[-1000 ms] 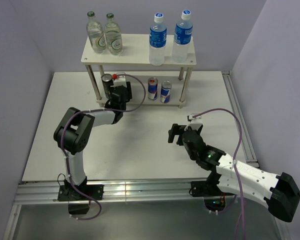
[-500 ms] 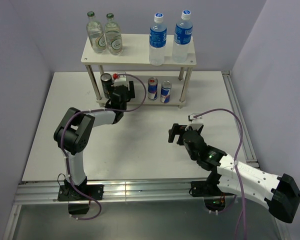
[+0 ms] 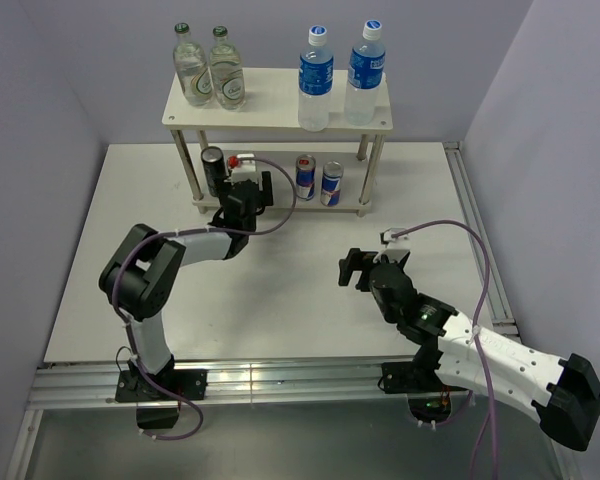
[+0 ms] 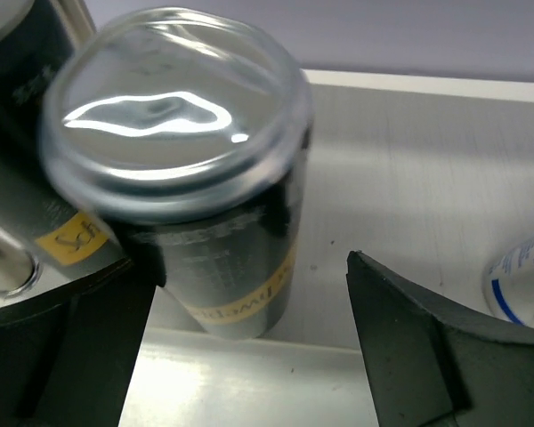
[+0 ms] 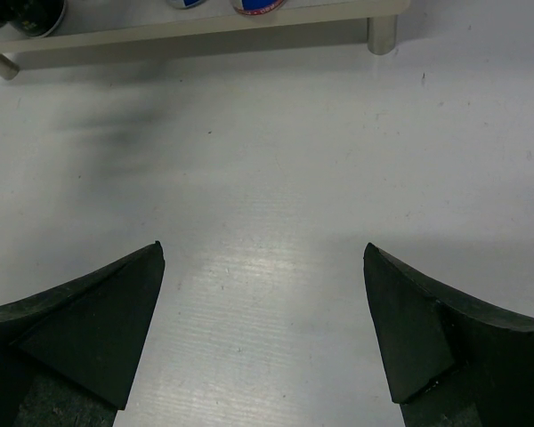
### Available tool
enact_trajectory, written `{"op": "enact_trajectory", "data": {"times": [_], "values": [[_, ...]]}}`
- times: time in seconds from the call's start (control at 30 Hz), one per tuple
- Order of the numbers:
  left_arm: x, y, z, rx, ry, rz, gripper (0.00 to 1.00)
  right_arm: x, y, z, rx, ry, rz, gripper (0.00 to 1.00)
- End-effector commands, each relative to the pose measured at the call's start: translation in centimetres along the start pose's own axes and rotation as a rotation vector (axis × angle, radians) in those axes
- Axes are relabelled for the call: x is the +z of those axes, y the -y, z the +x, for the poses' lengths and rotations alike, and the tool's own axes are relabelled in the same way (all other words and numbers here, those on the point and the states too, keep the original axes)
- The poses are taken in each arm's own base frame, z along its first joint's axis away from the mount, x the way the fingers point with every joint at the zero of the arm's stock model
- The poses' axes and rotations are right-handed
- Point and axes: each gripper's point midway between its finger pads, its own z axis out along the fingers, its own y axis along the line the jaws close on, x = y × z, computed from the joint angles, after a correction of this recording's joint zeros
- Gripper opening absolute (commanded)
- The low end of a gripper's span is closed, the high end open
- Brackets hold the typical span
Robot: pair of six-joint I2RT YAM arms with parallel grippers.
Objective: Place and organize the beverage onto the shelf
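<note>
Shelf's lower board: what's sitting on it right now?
Two blue-silver-red cans, a dark can, and a second dark can between the open left end effector's fingers, hidden from the top view.

Black-gold can (image 4: 215, 240) on shelf board (image 4: 427, 169), between spread gripper (image 4: 240, 289) fingers; 2nd dark can (image 4: 13, 80) upper-left.

The white table (image 3: 280, 300) is a flat, faintly ribbed board with a metal rail (image 3: 280, 385) along its near edge and a raised strip (image 3: 477, 240) down its right side. The shelf (image 3: 278, 112) stands at its far edge on thin legs (image 3: 191, 172). The lower board (image 5: 205, 27) seems to sit just above the surface, though shadow blurs that.
</note>
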Motion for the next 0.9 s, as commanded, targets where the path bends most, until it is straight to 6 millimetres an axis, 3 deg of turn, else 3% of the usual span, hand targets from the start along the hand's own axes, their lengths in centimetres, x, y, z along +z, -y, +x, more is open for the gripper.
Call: {"op": "enact_trajectory", "data": {"times": [0.0,0.2,0.23,0.3,0.37,0.4,0.53,0.6,0.67,0.7,0.73,0.77,0.8,0.83,0.87], "values": [[-1.3,-0.7,-2.2,-0.051,0.041,-0.029,0.93,-0.1,-0.2,-0.8,0.038,0.039,-0.006,1.00],[-4.4,-1.8,-0.9,-0.069,0.018,-0.054,0.99,-0.2,-0.2,-0.8,0.041,0.043,-0.005,1.00],[-5.5,-1.9,0.5,-0.052,-0.009,-0.047,0.99,-0.2,-0.1,-0.8,0.040,0.045,-0.004,1.00],[-7.0,-2.4,0.3,-0.071,0.001,-0.058,0.99,-0.2,-0.1,-0.9,0.042,0.046,-0.005,1.00],[-9.1,-2.3,2.2,-0.065,-0.048,-0.053,0.99,-0.3,-0.2,-0.9,0.042,0.048,-0.007,1.00],[-10.2,-2.2,1.6,-0.093,-0.044,-0.044,0.99,-0.3,-0.3,-0.9,0.040,0.049,-0.011,1.00],[-15.8,0.2,4.2,-0.105,-0.158,0.035,0.99,-0.6,-1.2,-1.1,0.036,0.019,-0.029,0.98],[-18.1,-1.5,5.0,-0.108,-0.207,-0.052,0.99,-1.2,-3.0,-2.7,0.054,0.014,-0.072,0.95],[-20.2,-0.5,4.1,-0.062,-0.214,-0.010,0.99,-2.0,-4.3,-3.6,0.048,-0.021,-0.116,0.93],[-21.2,-1.0,3.3,-0.043,-0.220,-0.001,0.98,-2.9,-6.0,-6.5,0.062,0.006,-0.162,0.93],[-22.1,-0.4,1.5,-0.046,-0.206,0.019,0.99,-3.5,-6.4,-7.1,0.039,-0.016,-0.174,0.99],[-22.7,-0.7,-0.1,-0.051,-0.186,0.007,0.99,-4.0,-7.0,-8.4,0.031,-0.010,-0.188,1.00],[-23.8,-1.7,-1.5,-0.026,-0.197,0.012,0.99,-5.1,-8.0,-12.0,0.032,0.040,-0.206,1.00],[-24.7,-0.7,-4.9,-0.079,-0.177,0.054,0.99,-5.7,-7.7,-12.7,0.000,0.027,-0.186,1.00],[-25.6,-1.0,-7.4,-0.126,-0.160,0.081,0.99,-6.0,-7.4,-14.2,-0.015,0.049,-0.155,1.00]]}}
